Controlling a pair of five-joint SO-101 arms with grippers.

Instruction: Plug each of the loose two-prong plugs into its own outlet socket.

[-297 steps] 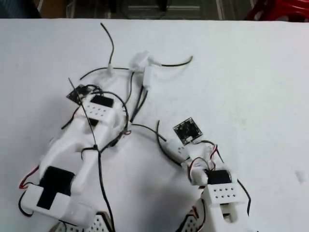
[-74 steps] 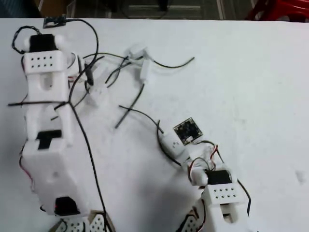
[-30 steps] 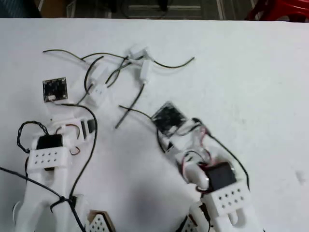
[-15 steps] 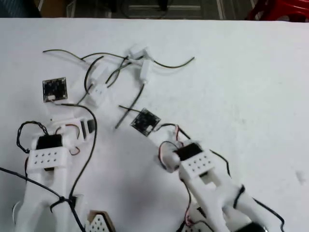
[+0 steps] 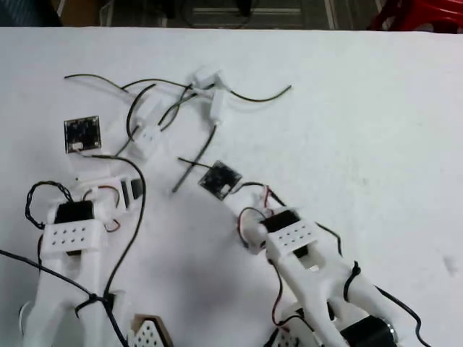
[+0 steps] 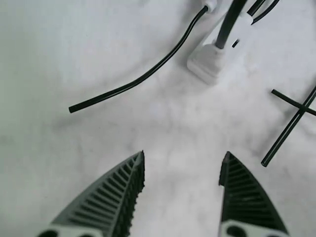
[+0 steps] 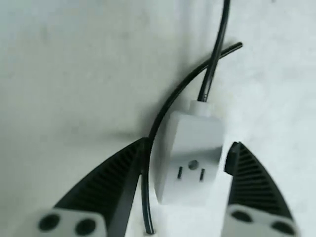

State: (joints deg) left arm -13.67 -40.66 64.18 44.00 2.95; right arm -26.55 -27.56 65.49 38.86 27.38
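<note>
One white rectangular outlet socket block [image 7: 190, 163] on a black cord [image 7: 216, 54], slots empty, lies unclamped between the wide-spread jaws of the right gripper [image 7: 189, 148]; the left gripper [image 6: 183, 157], likewise agape and empty, hangs well apart from it; plugging apparently remains ahead.

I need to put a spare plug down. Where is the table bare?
The table is bare over its right half, from the right arm and the long cord out to the edge. Crowded: the cords and white connector blocks at upper centre, beyond the left arm.
</note>
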